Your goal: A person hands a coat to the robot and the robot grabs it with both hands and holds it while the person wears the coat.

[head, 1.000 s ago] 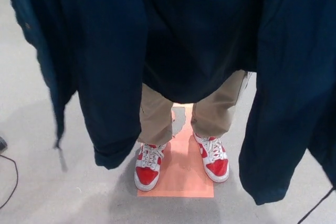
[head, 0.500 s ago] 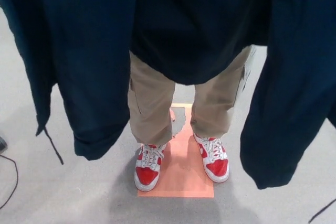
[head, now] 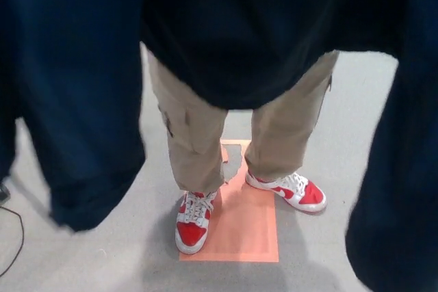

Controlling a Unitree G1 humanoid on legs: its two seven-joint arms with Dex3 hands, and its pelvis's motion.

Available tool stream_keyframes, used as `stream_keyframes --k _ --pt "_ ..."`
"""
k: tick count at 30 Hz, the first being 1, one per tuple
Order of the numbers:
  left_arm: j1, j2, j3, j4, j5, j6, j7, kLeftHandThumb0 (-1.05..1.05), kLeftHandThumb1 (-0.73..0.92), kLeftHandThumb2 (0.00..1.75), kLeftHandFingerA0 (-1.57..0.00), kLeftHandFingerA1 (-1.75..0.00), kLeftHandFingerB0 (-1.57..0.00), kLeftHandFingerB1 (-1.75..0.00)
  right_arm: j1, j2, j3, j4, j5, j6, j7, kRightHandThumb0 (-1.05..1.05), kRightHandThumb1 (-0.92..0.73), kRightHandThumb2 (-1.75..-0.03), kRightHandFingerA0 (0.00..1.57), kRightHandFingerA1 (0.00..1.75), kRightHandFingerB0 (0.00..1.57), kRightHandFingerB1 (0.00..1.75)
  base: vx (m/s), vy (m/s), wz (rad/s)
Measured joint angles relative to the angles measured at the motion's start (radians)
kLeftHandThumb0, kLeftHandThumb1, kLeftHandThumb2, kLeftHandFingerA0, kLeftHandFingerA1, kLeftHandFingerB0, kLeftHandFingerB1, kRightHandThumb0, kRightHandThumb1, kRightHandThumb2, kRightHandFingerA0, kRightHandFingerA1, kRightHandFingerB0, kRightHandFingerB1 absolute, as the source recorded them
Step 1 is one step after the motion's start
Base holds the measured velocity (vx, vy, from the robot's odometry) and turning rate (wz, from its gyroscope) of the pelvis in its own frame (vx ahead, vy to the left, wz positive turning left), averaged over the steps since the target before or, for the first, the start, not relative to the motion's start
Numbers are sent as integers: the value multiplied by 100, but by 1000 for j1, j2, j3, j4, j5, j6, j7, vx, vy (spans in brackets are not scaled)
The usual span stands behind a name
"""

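Neither robot hand appears in the head view, so it cannot be determined whether the fingers are released, clenched or grasping cloth, and positions can only be referred to where the fingers are presumed to sit, above the top edge of the picture. Nearest the camera, the coat (head: 75,100) hangs as dark navy fabric down both sides of the view: one panel falls at the picture's left to a rounded hem, and a second panel or sleeve (head: 397,189) drops at the right to the bottom edge. Between the two hanging panels stands the person (head: 239,39), in a dark top and tan trousers (head: 198,135), close against the coat. Farther down, the red and white shoes (head: 195,220) rest on an orange floor marker (head: 236,237); the shoe at picture left points toward the camera, the other is angled outward, which suggests the person is turning. Assessment: the holding step is in hand. To do it well, both hands should keep the coat level and spread wide, with the armholes open toward the person and the collar high, and avoid pulling while an arm enters a sleeve. A cable (head: 10,237) lies on the grey floor (head: 123,258) at far left.
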Motion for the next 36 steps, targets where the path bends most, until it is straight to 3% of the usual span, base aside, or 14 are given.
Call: stream_keyframes --k 4,7,12,16,19,23,30,36 --pt "-46 6 -2 9 10 0 36 -49 80 64 -95 -175 -71 -159 -43 -11 5 13 -15 -6 -48 -45 -80 -65 87 175 76 158 0 0 0" --pt "-65 13 -7 10 19 0 70 -49 77 65 -97 -175 -71 -170 -67 -19 7 19 -28 -12 -86 -46 -80 -64 86 175 75 156 0 0 0" --pt "-73 30 -11 15 34 0 110 -51 77 63 -102 -175 -77 -170 -83 -31 13 23 -44 -14 -127 -46 -81 -65 85 175 74 156 0 0 0" --pt "-73 36 -15 20 44 0 139 -50 75 65 -100 -175 -73 -170 -84 -34 13 26 -48 -16 -142 -44 -80 -64 85 175 72 156 0 0 0" --pt "-73 36 -16 23 47 0 150 -49 75 64 -99 -175 -73 -168 -84 -34 12 30 -50 -17 -149 -45 -79 -67 84 175 79 150 0 0 0" --pt "-73 36 -20 26 49 0 157 -48 78 63 -97 -175 -73 -170 -84 -36 13 31 -55 -18 -153 -45 -81 -65 88 175 74 161 0 0 0" --pt "-68 36 -26 28 50 0 169 -48 77 64 -99 -175 -70 -171 -84 -37 12 34 -62 -19 -156 -44 -80 -64 84 175 72 153 0 0 0" --pt "-67 36 -38 28 55 0 180 -49 77 65 -99 -175 -73 -169 -83 -40 12 40 -73 -19 -157 -48 -77 -68 85 172 83 148 0 0 0"
